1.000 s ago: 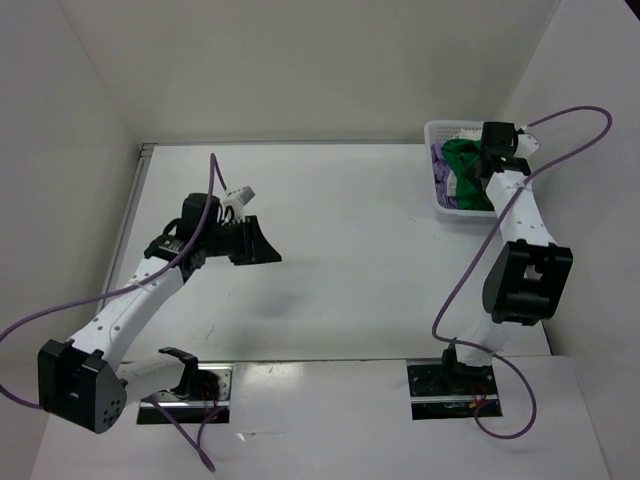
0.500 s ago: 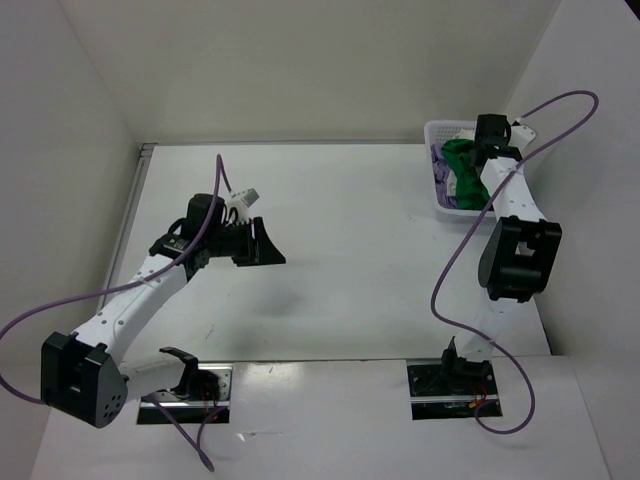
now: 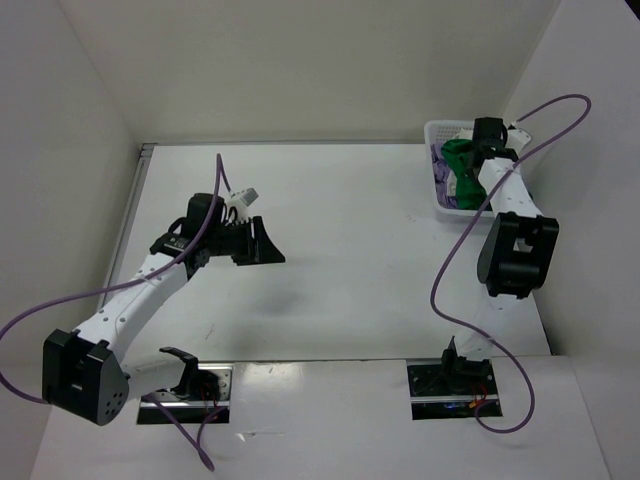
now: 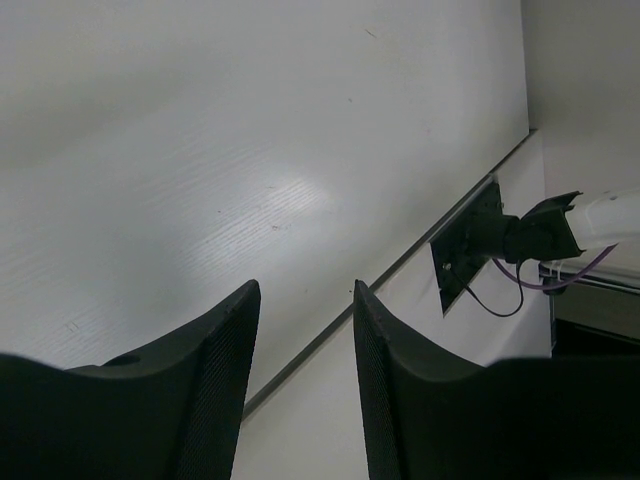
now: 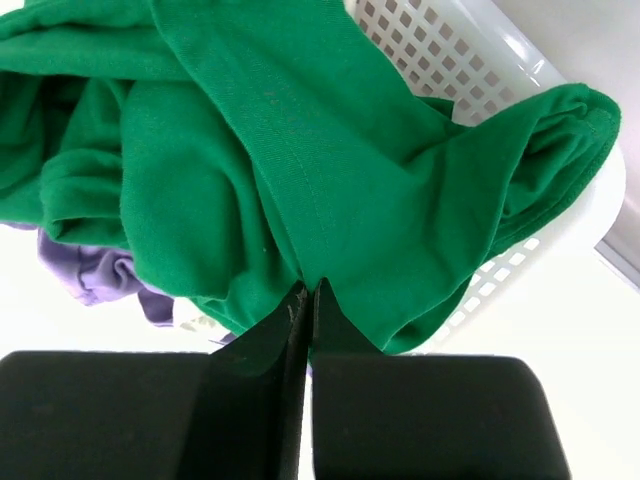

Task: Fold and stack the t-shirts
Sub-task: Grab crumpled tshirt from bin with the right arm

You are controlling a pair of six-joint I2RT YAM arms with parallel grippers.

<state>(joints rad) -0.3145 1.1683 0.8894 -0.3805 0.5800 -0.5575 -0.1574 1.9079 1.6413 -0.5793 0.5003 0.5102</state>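
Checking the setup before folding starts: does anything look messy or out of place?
The green shirt lies crumpled in the basket, one fold hanging over its rim, with the purple shirt bunched under it. The right gripper is shut on the green shirt. Nothing looks spilled or damaged.

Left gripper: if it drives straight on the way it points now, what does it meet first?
Probably the bare table top near its front seam. The left gripper, open, has nothing between it and that surface; depth is hard to judge.
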